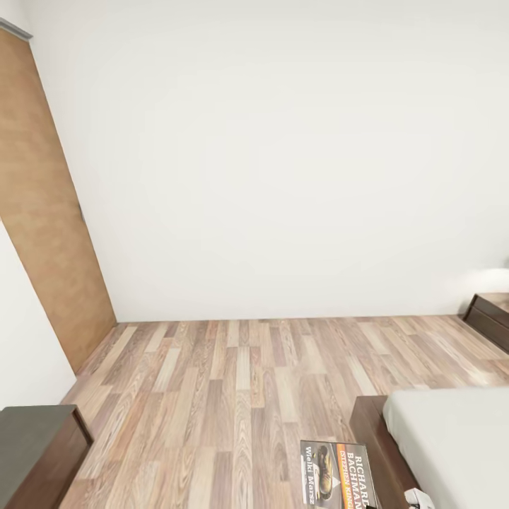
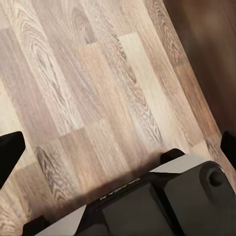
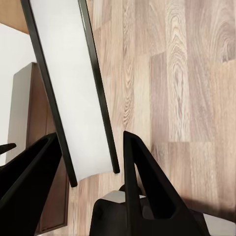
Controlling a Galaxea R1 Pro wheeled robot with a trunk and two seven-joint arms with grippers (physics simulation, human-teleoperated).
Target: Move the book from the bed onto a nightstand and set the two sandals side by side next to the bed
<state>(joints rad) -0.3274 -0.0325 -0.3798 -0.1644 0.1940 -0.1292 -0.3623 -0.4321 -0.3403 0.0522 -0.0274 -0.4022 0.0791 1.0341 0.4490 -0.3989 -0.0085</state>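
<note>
**Q:** Two sets of jaws, what is each doing?

**Me:** Right jaws are closed on the book (image 1: 334, 472), pinching one short end. In the right wrist view its white page block (image 3: 69, 83) runs out from between my fingers, with the dark covers against the pads. Left jaws are spread wide and hold nothing, with only plank floor (image 2: 98, 88) under them.

**Q:** Where's the book?

**Me:** Off the mattress, in the air over the floor, just beside the corner of the bed (image 1: 452, 438). Cover is up and the orange band is readable.

**Q:** How does it handle?

**Me:** I'd judge it thick and stiff, with some weight. It's a hardcover, so the free end won't sag but may tilt when held by one end. The glossy cover could slip, so I want a firm pinch across the full thickness, near the spine if I regrip.

**Q:** Target?

**Me:** Probably the dark wooden piece at the far right, the nightstand (image 1: 491, 314). It's well apart from me. The low cabinet (image 1: 35, 452) at near left isn't it.
</note>
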